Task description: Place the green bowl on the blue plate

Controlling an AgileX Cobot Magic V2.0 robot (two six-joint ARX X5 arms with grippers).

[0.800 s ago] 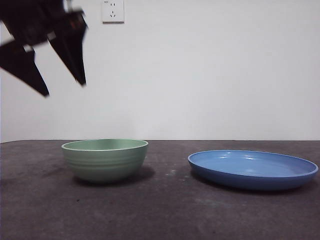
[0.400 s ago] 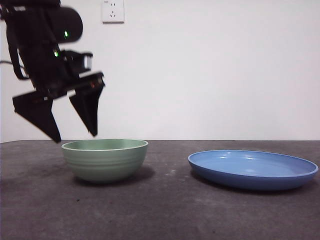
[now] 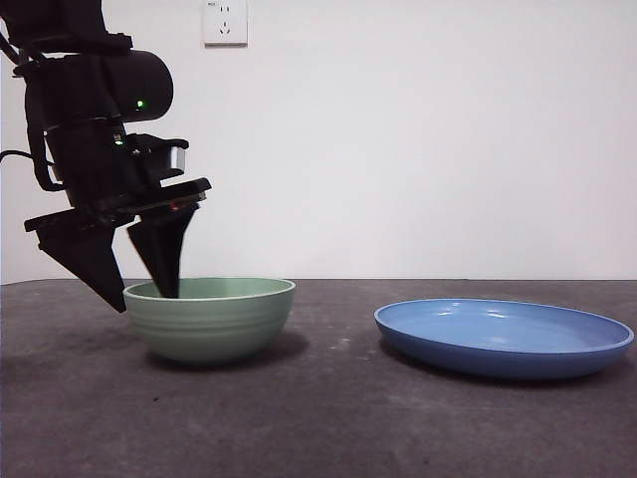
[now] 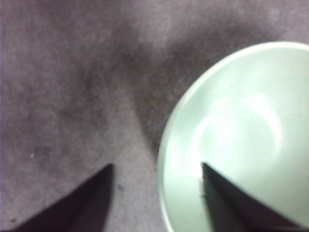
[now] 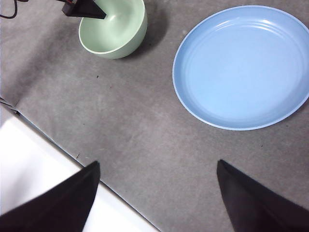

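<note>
The pale green bowl [image 3: 210, 317] stands on the dark table at the left. The blue plate [image 3: 503, 337] lies apart from it at the right. My left gripper [image 3: 142, 293] is open and straddles the bowl's left rim, one jaw inside the bowl and one outside. In the left wrist view the bowl [image 4: 241, 130] shows its rim running between the jaws of my left gripper [image 4: 157, 166]. My right gripper [image 5: 157, 166] is open, empty and high over the table's near side, looking down on the bowl [image 5: 114, 30] and the plate [image 5: 241, 65].
A white wall with a socket [image 3: 225, 22] stands behind the table. The table's edge [image 5: 58, 145] and a white surface beyond it show in the right wrist view. Dark tabletop [image 3: 338, 344] lies between bowl and plate.
My left gripper has come down from the upper left to the bowl's left rim. Its jaws now straddle the rim. Bowl and plate have not moved.
</note>
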